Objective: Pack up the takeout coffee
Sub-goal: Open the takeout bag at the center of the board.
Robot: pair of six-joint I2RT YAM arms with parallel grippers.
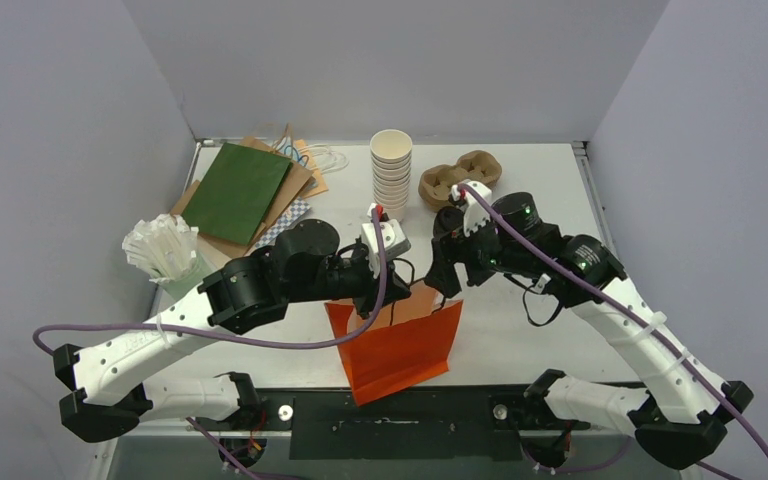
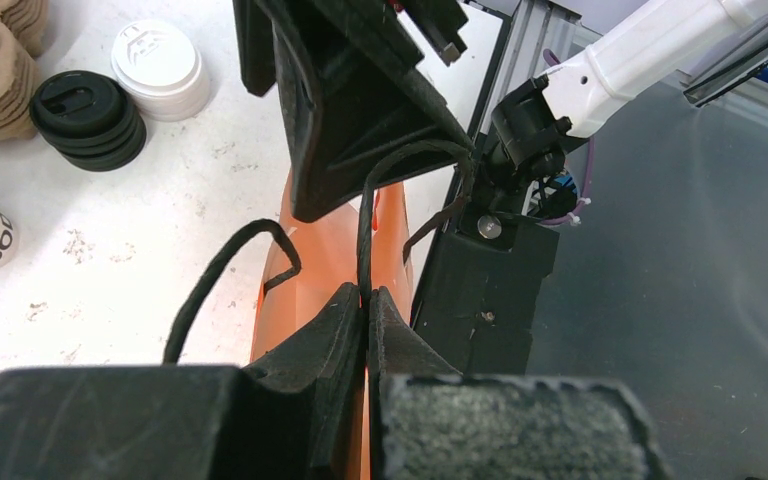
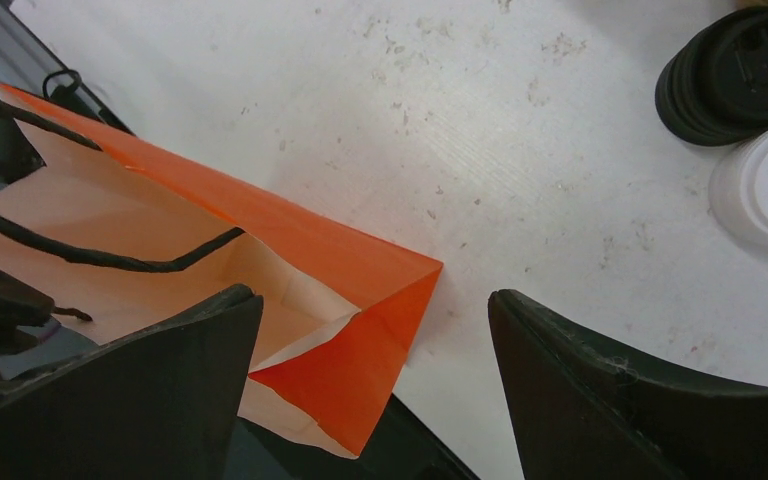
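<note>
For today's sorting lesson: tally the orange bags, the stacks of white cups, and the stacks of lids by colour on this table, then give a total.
orange bag: 1
stack of white cups: 1
stack of black lids: 1
stack of white lids: 1
Total: 4

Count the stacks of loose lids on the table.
2. A black stack and a white stack sit side by side on the table, beyond the bag. Others may be hidden.
</note>
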